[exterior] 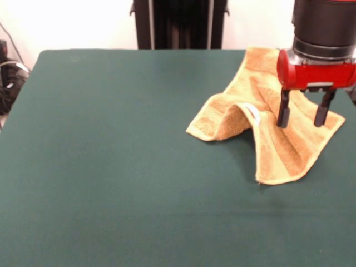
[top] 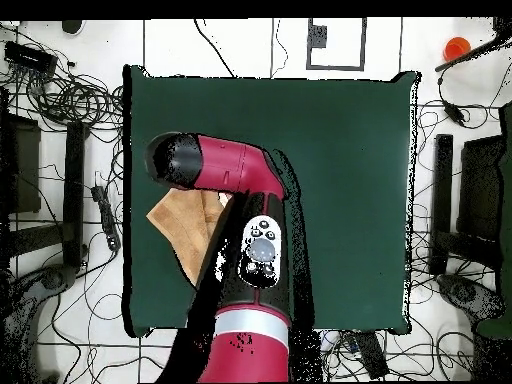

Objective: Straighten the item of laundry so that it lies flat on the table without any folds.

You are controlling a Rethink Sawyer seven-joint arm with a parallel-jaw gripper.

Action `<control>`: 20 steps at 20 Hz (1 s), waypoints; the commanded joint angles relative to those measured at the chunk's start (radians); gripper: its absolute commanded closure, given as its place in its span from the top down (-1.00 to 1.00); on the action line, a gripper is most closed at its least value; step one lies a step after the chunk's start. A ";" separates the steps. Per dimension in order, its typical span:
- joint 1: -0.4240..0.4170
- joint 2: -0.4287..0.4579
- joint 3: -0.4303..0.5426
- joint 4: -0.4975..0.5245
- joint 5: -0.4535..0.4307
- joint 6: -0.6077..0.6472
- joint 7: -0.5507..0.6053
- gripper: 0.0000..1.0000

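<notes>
Front view is showing you the gripper (exterior: 301, 115) hanging with its two fingers spread and nothing between them, tips well above the towel (exterior: 267, 125). The towel is lying near the table (exterior: 111, 167) edge, directly under the gripper and spreading mostly toward picture-left and away from the camera. A fold is humping up beside the small white label (exterior: 253, 114), just picture-left of the fingers. Overhead, the arm is covering most of the cloth.
</notes>
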 commanded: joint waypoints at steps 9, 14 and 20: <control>-0.052 -0.010 0.159 0.071 -0.054 0.140 0.023 1.00; -0.065 -0.024 0.170 0.084 -0.058 0.147 0.011 1.00; -0.072 -0.027 0.172 0.085 -0.062 0.148 0.008 1.00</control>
